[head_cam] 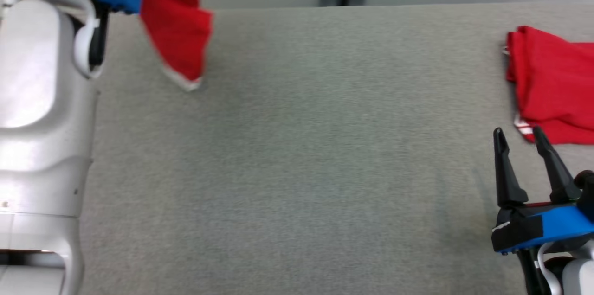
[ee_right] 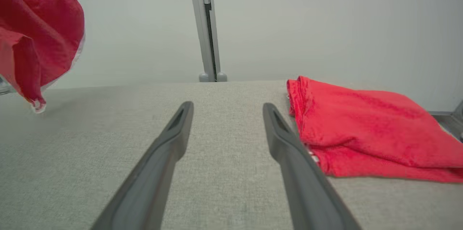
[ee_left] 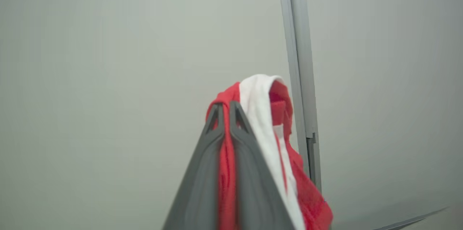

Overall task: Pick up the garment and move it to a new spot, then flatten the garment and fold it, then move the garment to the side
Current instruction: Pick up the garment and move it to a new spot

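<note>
Holding the garment [head_cam: 178, 30] over the counter's [head_cam: 301, 156] far left, left fingers [ee_left: 202, 172] clamped on what's probably its hem (blurred). Lay it mid-counter slowly, low corner first. Right fingers [head_cam: 506, 179] apart, idle by a folded red pile [head_cam: 552, 86].

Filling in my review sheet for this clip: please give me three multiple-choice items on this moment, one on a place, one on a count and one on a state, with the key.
1. Where on the table does the folded red garment lie?
A) at the robot's right
B) at the robot's left
C) in the middle

2. How many red garments are in sight?
A) one
B) two
C) three

3. How is the left gripper?
A) open over the table
B) shut on the hanging garment
C) shut on nothing

Key:
1 A: it lies just beyond the right gripper, at the head view's right edge.
2 B: one hangs and one lies folded.
3 B: the left wrist view shows red cloth clamped in it.
</note>
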Available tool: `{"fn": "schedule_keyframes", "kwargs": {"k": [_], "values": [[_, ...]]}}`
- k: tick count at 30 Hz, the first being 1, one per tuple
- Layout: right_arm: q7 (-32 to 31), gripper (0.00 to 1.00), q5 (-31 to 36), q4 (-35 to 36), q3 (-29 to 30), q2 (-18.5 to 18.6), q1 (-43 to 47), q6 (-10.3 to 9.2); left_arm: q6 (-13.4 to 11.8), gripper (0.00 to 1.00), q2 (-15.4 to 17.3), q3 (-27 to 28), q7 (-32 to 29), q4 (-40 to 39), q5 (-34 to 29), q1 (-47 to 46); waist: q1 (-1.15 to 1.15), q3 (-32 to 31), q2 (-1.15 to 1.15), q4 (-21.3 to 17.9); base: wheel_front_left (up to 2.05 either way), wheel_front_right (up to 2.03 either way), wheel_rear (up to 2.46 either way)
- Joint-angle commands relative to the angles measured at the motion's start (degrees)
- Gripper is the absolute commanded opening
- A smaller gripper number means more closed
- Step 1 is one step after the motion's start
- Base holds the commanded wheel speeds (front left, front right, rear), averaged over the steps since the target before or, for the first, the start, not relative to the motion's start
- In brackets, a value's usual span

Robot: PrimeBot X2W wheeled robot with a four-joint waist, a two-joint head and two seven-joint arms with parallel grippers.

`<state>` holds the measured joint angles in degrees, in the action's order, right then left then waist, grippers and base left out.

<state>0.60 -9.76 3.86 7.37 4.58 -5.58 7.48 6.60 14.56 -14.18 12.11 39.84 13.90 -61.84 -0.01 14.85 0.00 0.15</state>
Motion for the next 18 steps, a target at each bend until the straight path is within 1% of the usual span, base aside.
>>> {"fn": "schedule_keyframes", "kwargs": {"k": [1,7,11,15,18], "values": [[0.5,1.0,-0.4,-0.4,-0.1,-0.3,0.5,0.03,-0.2,0.0,-0.7,-0.7,-0.5,-1.3,-0.2,-0.8,0.01,-1.6,0.0,-2.3,0.0,0.0,0.0],[2.2,1.0,-1.2,-2.7,-0.6,-1.3,1.0,0.03,-0.3,0.0,-3.5,-3.9,-4.5,-9.6,-0.3,0.7,0.01,-1.5,0.0,-7.6,0.0,0.0,0.0],[3.4,1.0,-1.7,-4.1,-0.9,-1.6,0.6,0.03,-0.2,0.0,-5.1,-6.2,-6.3,-12.3,-0.4,3.0,0.01,-0.8,0.0,-10.4,0.0,0.0,0.0],[4.4,1.0,-1.8,-5.3,-0.9,-1.7,0.4,0.03,-0.3,0.0,-6.9,-8.4,-6.9,-13.2,0.2,7.6,0.01,-0.5,0.0,-12.0,0.0,0.0,0.0],[4.8,1.0,-1.9,-6.0,-0.8,-1.7,0.5,0.03,-0.3,0.0,-8.1,-10.4,-6.6,-12.7,0.7,12.4,0.01,-0.6,0.0,-12.3,0.0,0.0,0.0]]}}
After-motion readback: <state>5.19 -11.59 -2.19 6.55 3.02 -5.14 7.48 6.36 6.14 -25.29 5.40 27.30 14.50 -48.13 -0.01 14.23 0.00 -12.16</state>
